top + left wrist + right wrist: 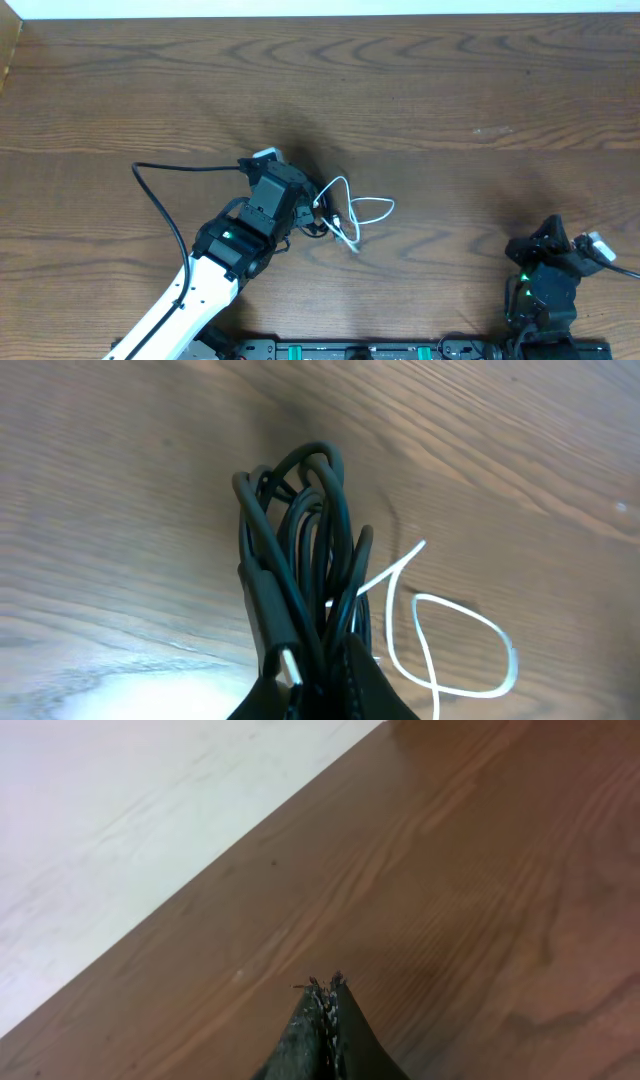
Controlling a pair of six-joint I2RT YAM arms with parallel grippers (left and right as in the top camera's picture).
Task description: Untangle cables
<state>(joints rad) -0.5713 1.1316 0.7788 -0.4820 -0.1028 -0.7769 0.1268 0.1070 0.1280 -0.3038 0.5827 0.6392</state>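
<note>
My left arm [200,280] reaches diagonally to mid-table, the left gripper [318,685] pinching the bunched black cables [300,540]. The white cable [365,210] loops just beside them. My right arm [545,285] sits folded at the near edge, with the right gripper [325,995] pressed together and empty. Overhead, the wrist hides most of the black bundle.

The left arm [190,285] stretches from the near left edge diagonally toward the middle of the table, its wrist tipped down. The left gripper [318,665] is clamped on a bundle of black cables [300,530]. The right arm [545,290] sits folded at the near right, and the right gripper [328,988] has its fingers pressed together on nothing, pointing at the far edge.
</note>
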